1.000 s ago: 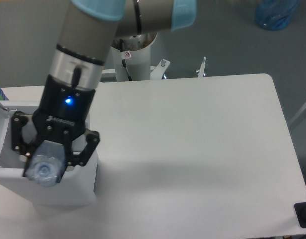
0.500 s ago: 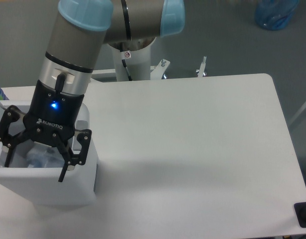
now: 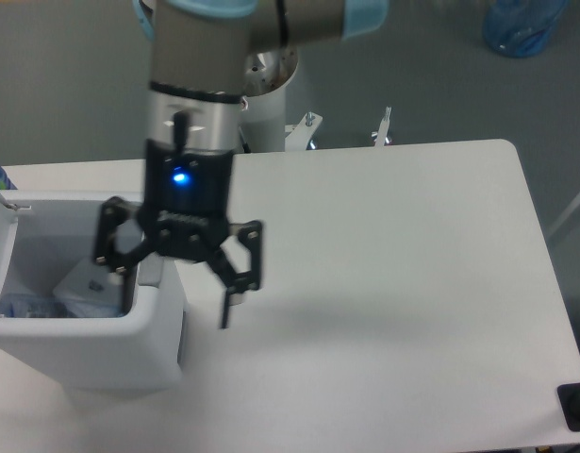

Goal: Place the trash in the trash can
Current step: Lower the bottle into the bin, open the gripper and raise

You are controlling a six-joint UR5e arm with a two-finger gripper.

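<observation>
I saw the pincer (image 3: pixel 176 300) spread wide and holding nothing, straddling the right wall of the trash can (image 3: pixel 91 354). Inside, low at the left, lay the bottle (image 3: pixel 30 306), mostly hidden by the rim; a pale shape beside it was perhaps the carton. The white surface (image 3: pixel 384 283) stretched right.
</observation>
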